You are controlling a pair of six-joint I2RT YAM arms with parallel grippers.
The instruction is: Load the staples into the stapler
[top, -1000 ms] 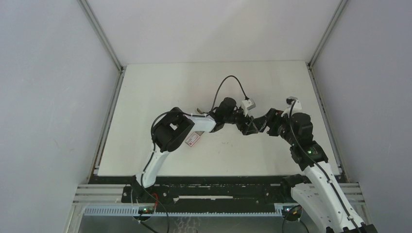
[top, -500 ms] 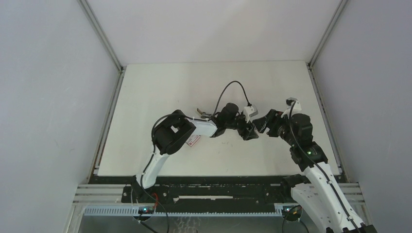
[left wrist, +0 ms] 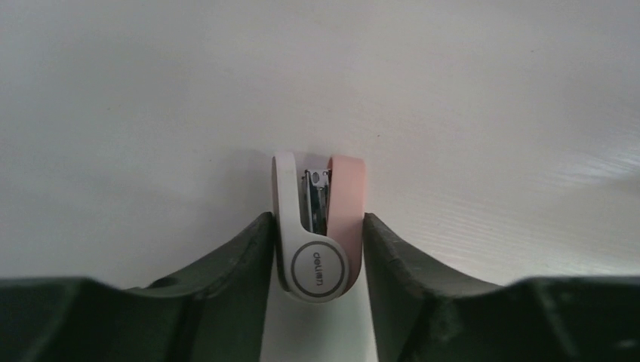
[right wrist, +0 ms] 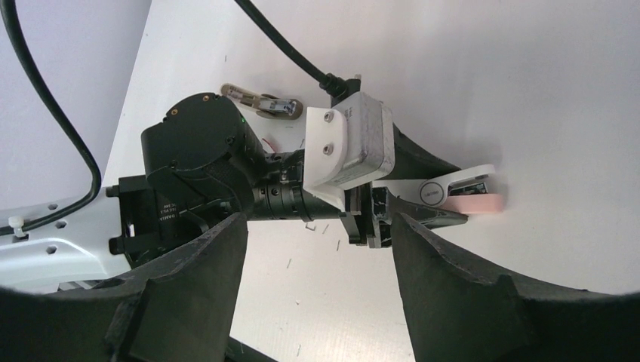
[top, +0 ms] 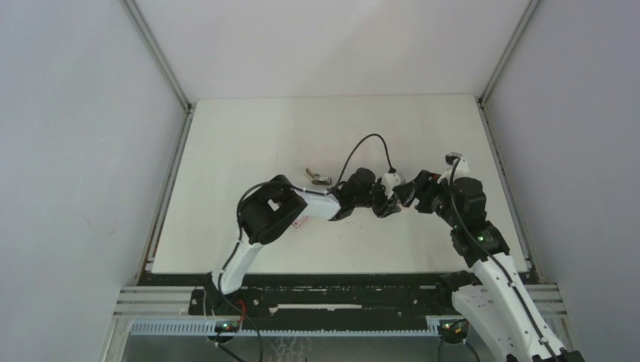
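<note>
- Left pincer [left wrist: 317, 220]: clamped on the white-and-pink plastic mini stapler [left wrist: 313, 264], one finger flat against the white side and one against the pink side.
- The stapler is low over the white desk [top: 249, 136], right of centre. Its round hinge end sits between the fingers, and its open end with the metal insert points away from the wrist.
- Right pincer [right wrist: 317, 226]: fingers wide apart, gripping nothing, aimed at the left wrist from just beside it.
- The small flat white-and-red cardboard staples box [top: 302, 222] lies on the desk, partly hidden under the left arm's elbow.
- A small grey-and-tan metal piece [right wrist: 260, 102] lies on the desk behind the left wrist, apart from both pincers.
</note>
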